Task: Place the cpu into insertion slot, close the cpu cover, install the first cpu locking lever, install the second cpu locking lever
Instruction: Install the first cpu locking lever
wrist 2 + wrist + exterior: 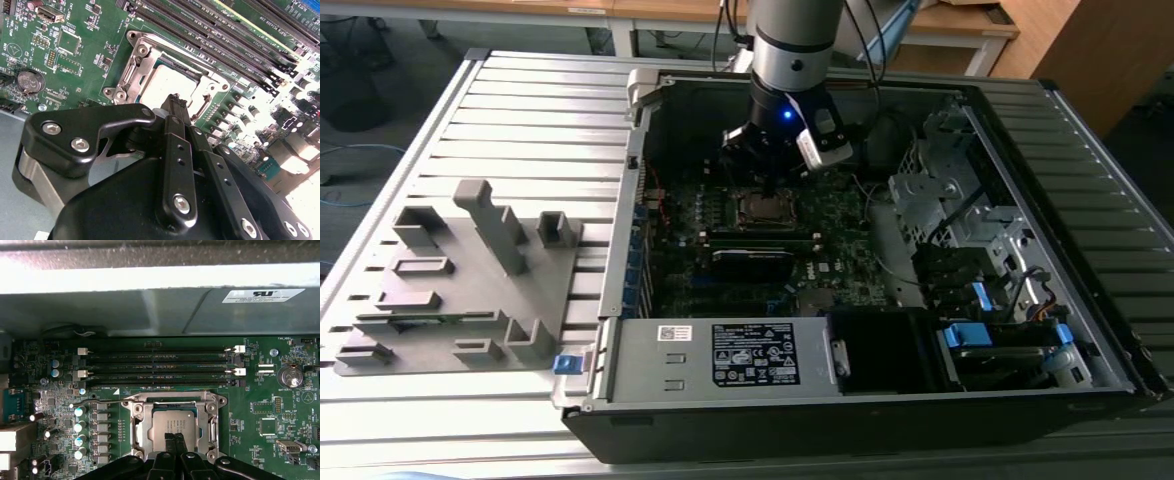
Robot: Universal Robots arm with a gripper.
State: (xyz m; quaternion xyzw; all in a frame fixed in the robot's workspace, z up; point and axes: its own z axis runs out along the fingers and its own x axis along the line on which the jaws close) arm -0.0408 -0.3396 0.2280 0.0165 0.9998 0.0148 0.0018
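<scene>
First wrist view shows the tool (175, 436) closed and empty, tips over the cpu (172, 419) edge. The cpu lies in the slot (202, 427) on the motherboard (280, 445), with the cover (136, 415) down flat around it.

Open computer case (854, 425) on slatted table (520, 110), grey fixture block (467, 290) beside it, memory slots (157, 365), coin battery (289, 376)

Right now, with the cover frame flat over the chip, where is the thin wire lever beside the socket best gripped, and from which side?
Take the thin silvery wire lever at its bent free end, which sticks out past the corner of the silvery square cover frame. It seems to lie low over the green board, so pinching across the wire from above looks safest.
</scene>
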